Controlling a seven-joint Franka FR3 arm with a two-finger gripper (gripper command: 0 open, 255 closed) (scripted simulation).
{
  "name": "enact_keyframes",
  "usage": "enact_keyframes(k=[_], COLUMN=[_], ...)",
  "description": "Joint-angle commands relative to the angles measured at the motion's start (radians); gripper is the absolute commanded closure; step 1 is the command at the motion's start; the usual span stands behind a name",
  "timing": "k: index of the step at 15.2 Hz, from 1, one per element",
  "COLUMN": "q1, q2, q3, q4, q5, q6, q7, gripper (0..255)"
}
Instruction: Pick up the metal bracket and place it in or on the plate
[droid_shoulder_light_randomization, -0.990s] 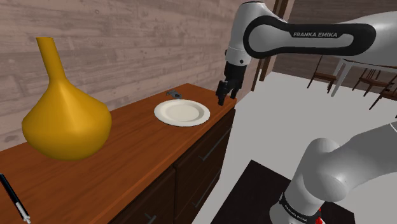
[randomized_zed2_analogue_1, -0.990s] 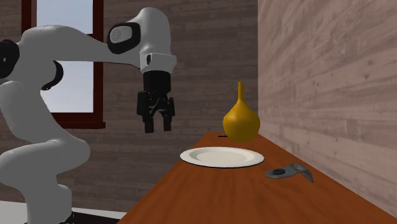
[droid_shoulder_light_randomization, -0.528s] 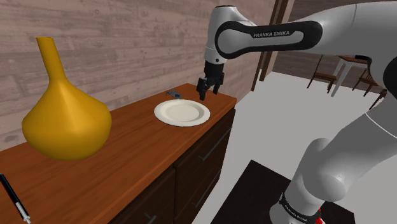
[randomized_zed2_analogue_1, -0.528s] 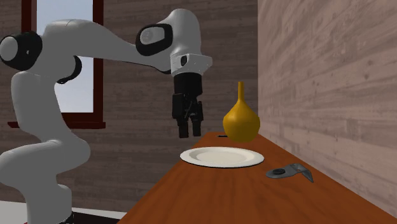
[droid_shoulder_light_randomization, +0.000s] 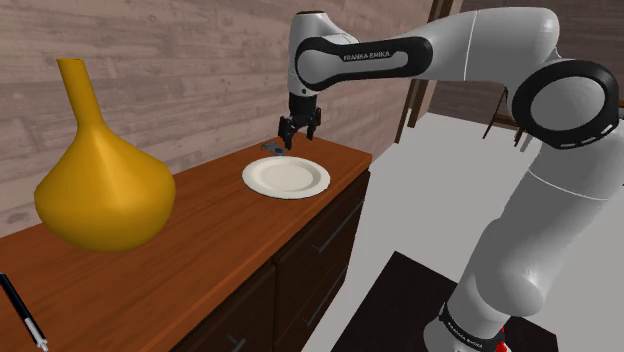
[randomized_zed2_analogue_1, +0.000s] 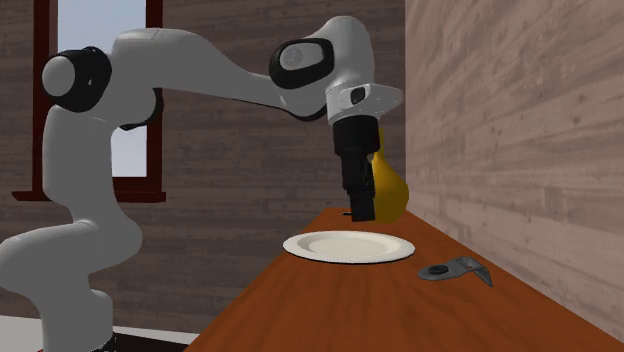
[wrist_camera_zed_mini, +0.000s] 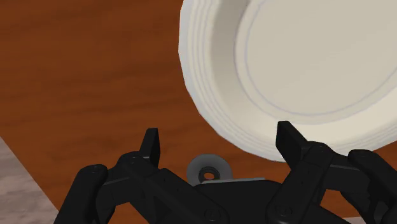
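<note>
A small grey metal bracket (droid_shoulder_light_randomization: 272, 147) lies on the brown wooden top by the wall, just beyond the white plate (droid_shoulder_light_randomization: 286, 178). My black gripper (droid_shoulder_light_randomization: 297, 138) hovers open and empty above the plate's far rim, close to the bracket. From the second exterior view the gripper (randomized_zed2_analogue_1: 362, 212) hangs over the near side of the plate (randomized_zed2_analogue_1: 345, 247), while the bracket (randomized_zed2_analogue_1: 455, 270) lies nearer the camera. In the wrist view the fingers (wrist_camera_zed_mini: 151, 143) stand wide apart; the bracket's round end (wrist_camera_zed_mini: 208, 170) shows between them beside the plate (wrist_camera_zed_mini: 305, 63), the rest hidden by the hand.
A large yellow vase (droid_shoulder_light_randomization: 100, 170) stands on the top at the shoulder view's left, with a black pen (droid_shoulder_light_randomization: 20, 310) near the front corner. A plank wall (droid_shoulder_light_randomization: 200, 70) runs close behind the bracket. The cabinet's edge (droid_shoulder_light_randomization: 355, 170) drops to the floor beside the plate.
The arm has swung from beyond the cabinet's edge over the plate toward the bracket and the wall. The fingers stayed open.
</note>
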Motion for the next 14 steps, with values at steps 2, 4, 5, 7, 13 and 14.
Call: enact_keyframes(k=[2, 4, 5, 7, 13, 14], q1=[0.004, 0.009, 0.013, 0.021, 0.023, 0.022], q2=[0.127, 0.213, 0.258, 0.353, 0.443, 0.444], q3=[0.004, 0.004, 0.004, 0.002, -0.004, -0.005], q4=[0.141, 0.248, 0.306, 0.435, 0.512, 0.5], q5=[-0.028, -0.047, -0.056, -0.073, -0.087, -0.088], q6=[-0.01, -0.029, -0.041, -0.072, -0.055, -0.042], q7=[0.012, 0.018, 0.019, 0.02, 0.02, 0.021], gripper=[0, 0, 0, 0, 0, 0])
